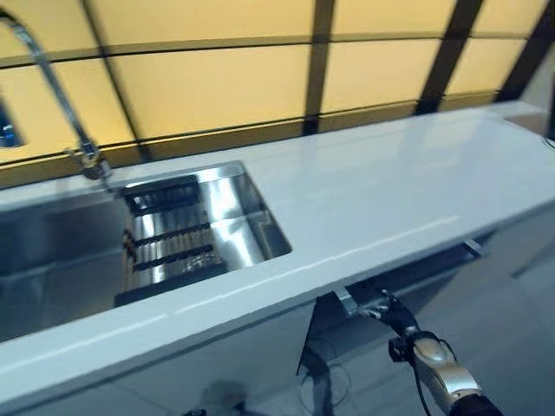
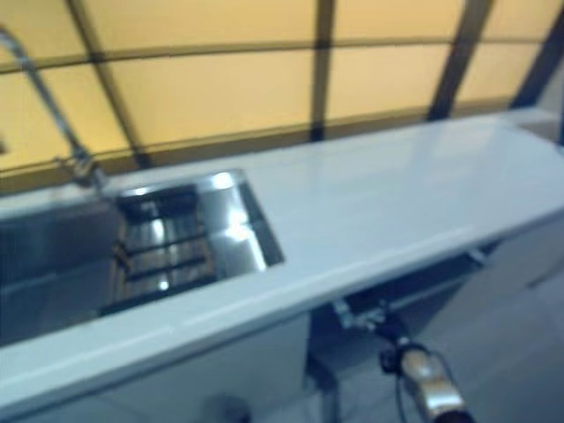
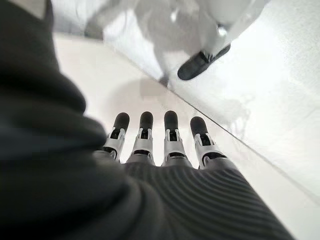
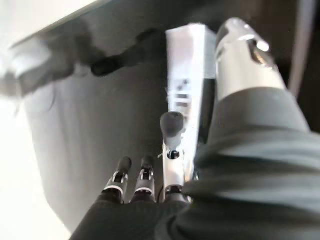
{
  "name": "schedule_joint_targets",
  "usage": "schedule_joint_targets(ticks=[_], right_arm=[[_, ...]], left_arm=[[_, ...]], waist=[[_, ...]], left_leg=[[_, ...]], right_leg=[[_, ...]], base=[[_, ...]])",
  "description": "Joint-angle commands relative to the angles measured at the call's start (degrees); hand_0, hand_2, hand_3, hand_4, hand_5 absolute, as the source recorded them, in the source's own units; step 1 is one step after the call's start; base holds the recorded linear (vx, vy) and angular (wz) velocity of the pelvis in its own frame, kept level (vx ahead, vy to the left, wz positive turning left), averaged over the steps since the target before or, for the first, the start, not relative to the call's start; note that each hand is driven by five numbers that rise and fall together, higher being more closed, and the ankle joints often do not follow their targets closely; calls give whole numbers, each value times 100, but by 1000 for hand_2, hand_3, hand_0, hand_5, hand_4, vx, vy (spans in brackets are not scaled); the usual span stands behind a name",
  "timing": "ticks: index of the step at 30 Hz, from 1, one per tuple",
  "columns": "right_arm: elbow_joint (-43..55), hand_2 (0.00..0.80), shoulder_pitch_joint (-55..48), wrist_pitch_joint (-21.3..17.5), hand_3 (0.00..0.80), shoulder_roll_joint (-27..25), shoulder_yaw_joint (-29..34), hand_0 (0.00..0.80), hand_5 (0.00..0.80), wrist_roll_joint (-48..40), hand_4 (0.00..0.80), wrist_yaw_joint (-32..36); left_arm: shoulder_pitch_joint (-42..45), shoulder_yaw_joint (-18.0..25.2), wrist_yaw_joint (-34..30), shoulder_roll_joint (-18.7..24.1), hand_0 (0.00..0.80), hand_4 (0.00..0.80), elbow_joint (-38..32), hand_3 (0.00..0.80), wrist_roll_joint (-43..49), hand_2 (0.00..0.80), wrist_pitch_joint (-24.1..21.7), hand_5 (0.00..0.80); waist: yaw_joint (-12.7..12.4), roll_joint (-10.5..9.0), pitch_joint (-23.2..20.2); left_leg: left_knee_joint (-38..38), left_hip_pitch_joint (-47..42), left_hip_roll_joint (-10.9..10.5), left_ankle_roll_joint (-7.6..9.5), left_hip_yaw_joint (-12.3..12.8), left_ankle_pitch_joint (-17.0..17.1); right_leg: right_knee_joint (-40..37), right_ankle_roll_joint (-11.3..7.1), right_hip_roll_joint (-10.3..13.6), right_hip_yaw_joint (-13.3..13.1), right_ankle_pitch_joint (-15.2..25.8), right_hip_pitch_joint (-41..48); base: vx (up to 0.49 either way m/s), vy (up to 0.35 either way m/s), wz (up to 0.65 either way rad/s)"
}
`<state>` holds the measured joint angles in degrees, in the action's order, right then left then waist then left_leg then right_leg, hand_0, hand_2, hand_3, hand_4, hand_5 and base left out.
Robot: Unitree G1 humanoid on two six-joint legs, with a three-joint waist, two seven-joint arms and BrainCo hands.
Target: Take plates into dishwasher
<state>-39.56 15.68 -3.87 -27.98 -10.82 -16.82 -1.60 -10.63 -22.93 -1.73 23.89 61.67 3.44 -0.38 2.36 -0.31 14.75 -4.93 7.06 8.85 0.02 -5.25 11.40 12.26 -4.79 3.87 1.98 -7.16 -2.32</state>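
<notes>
No plates show in any view, and the dishwasher [image 1: 408, 286] sits under the counter [image 1: 373, 199], right of the sink [image 1: 199, 230]. To open it well, pull its door edge toward the robot and down. The right hand [image 4: 170, 150] is at that edge, fingers fairly straight, gripping nothing I can make out. The left hand [image 3: 160, 142] hangs low, fingers straight and empty.

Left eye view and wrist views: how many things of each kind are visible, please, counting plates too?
Plates: 0
Sink: 1
Faucet: 1
Rack in the sink: 1
Countertop: 1
Robot hand: 2, left and right
Total: 6
</notes>
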Motion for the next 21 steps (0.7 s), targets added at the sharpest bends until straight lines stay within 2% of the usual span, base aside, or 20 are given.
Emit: schedule_joint_targets(ticks=[1, 3, 5, 6, 7, 8, 10, 11, 14, 16, 18, 20, 21], right_arm=[[-914, 0, 203, -12, 0, -65, -41, 0, 0, 405, 0, 187], [-1259, 0, 157, 24, 0, 4, -142, 0, 0, 672, 0, 149], [-1625, 0, 38, 178, 0, 36, -256, 0, 0, 969, 0, 148], [-1792, 0, -49, 192, 0, 22, -270, 0, 0, 1109, 0, 125], [-1857, 0, -88, 202, 0, 14, -274, 0, 0, 1142, 0, 100], [-2092, 0, -213, 321, 0, 14, -264, 0, 0, 1180, 0, 61], [-2231, 0, -289, 427, 0, 56, -248, 0, 0, 1288, 0, 56], [-2396, 0, -404, 581, 0, 149, -257, 0, 0, 1323, 0, 60], [-2703, 0, -695, 504, 0, 396, -182, 0, 0, 1428, 0, 86], [-2754, 0, -781, 506, 0, 459, -125, 0, 0, 1436, 0, 142], [-2787, 0, -868, 521, 0, 516, -55, 0, 0, 1431, 0, 189], [-2771, 0, -971, 568, 0, 552, 41, 0, 0, 1540, 0, 236], [-2771, 0, -977, 577, 0, 553, 49, 0, 0, 1547, 0, 240]], left_arm=[[-277, 354, 188, -83, 0, 0, -31, 0, -112, 0, -156, 0], [-127, 455, 176, -114, 0, 0, -15, 0, -14, 0, -234, 0], [78, 510, 206, -164, 0, 0, -6, 0, 53, 0, -280, 0], [145, 520, 197, -177, 0, 0, 21, 0, 70, 0, -308, 0], [169, 524, 191, -179, 0, 0, 34, 0, 65, 0, -315, 0], [289, 591, 128, -180, 0, 0, 46, 0, 61, 0, -355, 0], [376, 656, 109, -195, 0, 0, 43, 0, 15, 0, -358, 0], [491, 744, 146, -222, 0, 0, 26, 0, -73, 0, -317, 0], [695, 977, 189, -309, 0, 0, 20, 0, 7, 0, -253, 0], [760, 1062, 198, -350, 0, 0, 46, 0, 13, 0, -240, 0], [875, 1227, 200, -431, 0, 0, 111, 0, -28, 0, -274, 0], [992, 1395, 151, -542, 0, 0, 248, 0, -17, 0, -400, 0], [999, 1411, 138, -550, 0, 0, 262, 0, -22, 0, -410, 0]], waist=[[-545, 155, 220], [-662, 173, 225], [-726, 208, 224], [-714, 240, 208], [-704, 250, 205], [-673, 241, 183], [-666, 174, 135], [-672, 59, 56], [-583, -126, -126], [-545, -169, -215], [-531, -221, -320], [-524, -250, -401], [-512, -266, -427]], left_leg=[[14, 10, -454, -288, 262, -320], [-7, 209, -383, -427, 257, -165], [-7, 416, -296, -533, 592, -178], [-6, 403, -254, -541, 860, -186], [22, 387, -244, -538, 973, -202], [411, 273, -261, -514, 1146, -282], [830, 239, -305, -457, 1039, -473], [1138, 95, -385, -353, 862, -782], [1470, -416, -404, -247, 753, -1274], [1580, -541, -383, -266, 680, -1287], [1912, -668, -379, -326, 490, -1233], [2489, -692, -393, -394, 312, -1144], [2510, -674, -412, -396, 291, -1113]], right_leg=[[-264, 64, -14, 221, -85, 715], [-365, 206, -155, 359, -162, 878], [-499, 331, -293, 526, -208, 1056], [-522, 360, -324, 621, -218, 1104], [-537, 368, -330, 660, -217, 1130], [-668, 395, -280, 797, -134, 1190], [-828, 407, -185, 877, 11, 1171], [-944, 387, -31, 952, 190, 1115], [-1145, 346, 146, 977, 469, 970], [-1244, 332, 176, 966, 559, 918], [-1432, 313, 195, 900, 699, 859], [-1630, 314, 198, 816, 884, 814], [-1643, 309, 214, 814, 907, 783]], base=[[-200, -328, 92], [-146, -226, 55], [-152, -170, 55], [-122, -81, 50], [-194, -47, 87], [-233, -12, 95], [-229, 23, 55], [-180, 56, 16], [-192, 136, 32], [-167, 158, 59], [-216, 247, 64], [-261, 339, -1], [-218, 306, 9]])
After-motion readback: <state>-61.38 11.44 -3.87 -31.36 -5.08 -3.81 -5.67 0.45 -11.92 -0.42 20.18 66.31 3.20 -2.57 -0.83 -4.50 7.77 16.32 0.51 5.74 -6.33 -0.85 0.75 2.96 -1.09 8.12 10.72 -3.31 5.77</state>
